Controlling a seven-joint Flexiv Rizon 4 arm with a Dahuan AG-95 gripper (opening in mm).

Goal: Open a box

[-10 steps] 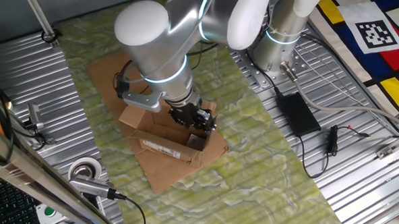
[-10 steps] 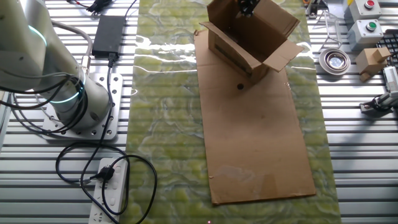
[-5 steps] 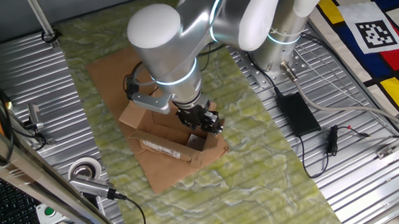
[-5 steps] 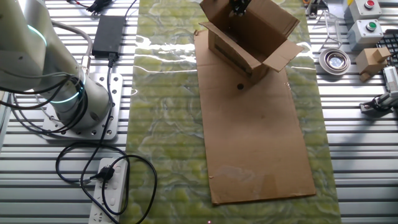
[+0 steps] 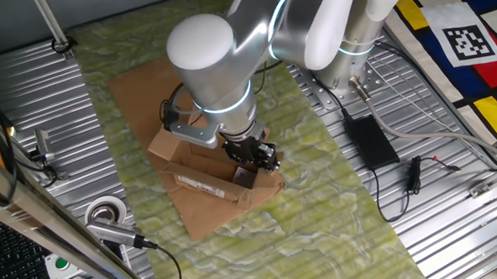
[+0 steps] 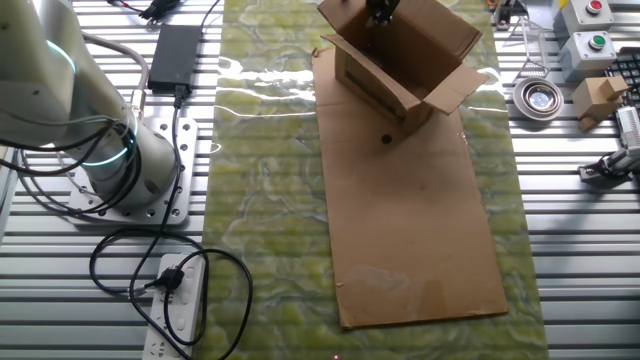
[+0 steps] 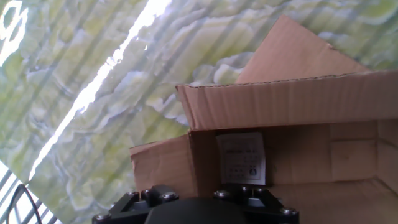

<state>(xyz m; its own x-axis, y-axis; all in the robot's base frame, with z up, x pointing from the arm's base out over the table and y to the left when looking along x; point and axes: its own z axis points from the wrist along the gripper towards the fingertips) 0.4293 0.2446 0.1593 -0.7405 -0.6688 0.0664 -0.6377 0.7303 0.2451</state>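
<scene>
The box is small and brown, with a white barcode label on its side, and stands on a flat cardboard sheet. Its top flaps stand up or splay outward. My gripper is low at the box's right end, by an upright flap; in the other fixed view the gripper is cut by the top edge. The hand view looks into the box, past a raised flap and a white sticker. The hand's two black fingers show there at the bottom edge.
A large flat cardboard sheet lies on the green patterned mat. A tape roll and button boxes sit beside the box. A power adapter, the arm's base and a power strip lie on the mat's other side.
The arm has shifted slightly right and down over the box. The flap at the gripper has swung a little further outward.
</scene>
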